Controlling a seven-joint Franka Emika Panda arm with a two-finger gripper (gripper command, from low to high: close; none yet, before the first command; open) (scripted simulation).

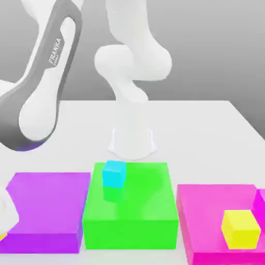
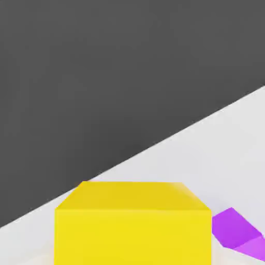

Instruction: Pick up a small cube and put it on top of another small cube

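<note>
The small golden-yellow cube (image 2: 133, 227) looms very close in the hand view, held in my gripper above the white table. In the exterior view a sliver of this cube (image 1: 2, 237) peeks out at the left edge, in front of the purple block, with my gripper (image 1: 3, 230) right on top of it and shut on it. The other small cube, cyan (image 1: 114, 174), rests on the green block (image 1: 140, 207) toward its far left part, well to the exterior view's right of my gripper.
Three big flat blocks stand in a row: purple (image 1: 49, 207), green, magenta (image 1: 212, 217). A paler lemon-yellow cube (image 1: 240, 229) lies on the magenta one. The arm's white base (image 1: 132, 140) stands behind the green block. The purple block's corner (image 2: 238, 233) shows beside the golden cube.
</note>
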